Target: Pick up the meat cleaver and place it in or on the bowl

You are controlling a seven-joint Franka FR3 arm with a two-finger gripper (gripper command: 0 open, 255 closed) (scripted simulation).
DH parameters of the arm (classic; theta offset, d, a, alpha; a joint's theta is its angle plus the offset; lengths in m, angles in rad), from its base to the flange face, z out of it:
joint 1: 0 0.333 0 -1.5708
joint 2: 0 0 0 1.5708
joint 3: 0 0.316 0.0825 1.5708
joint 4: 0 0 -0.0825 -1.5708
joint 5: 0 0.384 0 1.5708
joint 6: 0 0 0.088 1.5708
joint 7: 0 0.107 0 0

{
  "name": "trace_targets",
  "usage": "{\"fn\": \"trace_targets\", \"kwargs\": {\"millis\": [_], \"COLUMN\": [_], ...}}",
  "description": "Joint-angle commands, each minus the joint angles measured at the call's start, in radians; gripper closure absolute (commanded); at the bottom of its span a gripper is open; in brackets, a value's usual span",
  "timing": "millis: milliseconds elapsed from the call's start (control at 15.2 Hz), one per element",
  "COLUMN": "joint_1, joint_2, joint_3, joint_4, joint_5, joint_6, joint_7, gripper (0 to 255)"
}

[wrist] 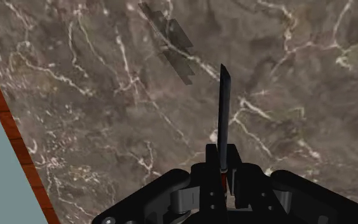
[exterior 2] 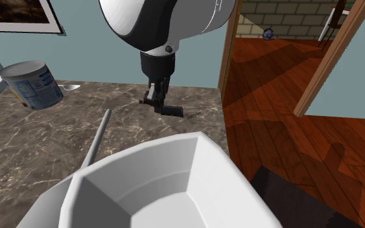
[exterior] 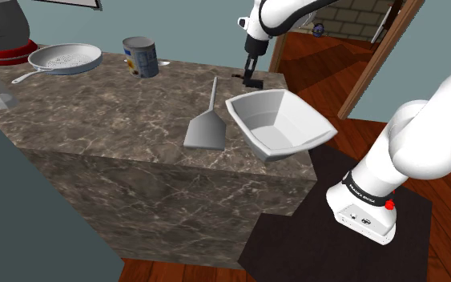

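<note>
Raising the dark meat cleaver (wrist: 224,114), gripped between the jaws, higher off the bench (exterior: 95,112) before swinging toward the white bowl (exterior: 295,120) should clear its rim.

Base (exterior: 365,210) low at the shoulder view's lower right. First white link (exterior: 428,128) climbs from it, leaning up and toward that view's right, and runs off the edge. At top centre the white forearm (exterior: 283,14) shows, ending in a dark joint. Below that my wrist (exterior: 253,42) points almost straight down.

My tool (exterior: 250,70) hangs under the wrist, fingertips lowest. In the wrist view both black fingers (wrist: 210,167) are drawn in close and clasp a thin black cleaver (wrist: 223,108). It is seen edge-on and juts out past the fingertips. In the second exterior view a big rounded white link (exterior 2: 168,19) sits above the black hand, and the clasped piece sticks out toward that view's right.
</note>
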Motion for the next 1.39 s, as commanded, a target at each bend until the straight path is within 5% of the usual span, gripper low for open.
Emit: {"fn": "trace_targets", "kwargs": {"millis": [0, 1320], "joint_1": [0.0, 0.001], "joint_2": [-0.013, -0.084], "joint_3": [0.001, 0.009], "joint_4": [0.014, 0.215], "joint_5": [-0.002, -0.011], "joint_6": [-0.027, -0.299], "joint_7": [0.003, 0.012], "gripper": [255, 255]}}
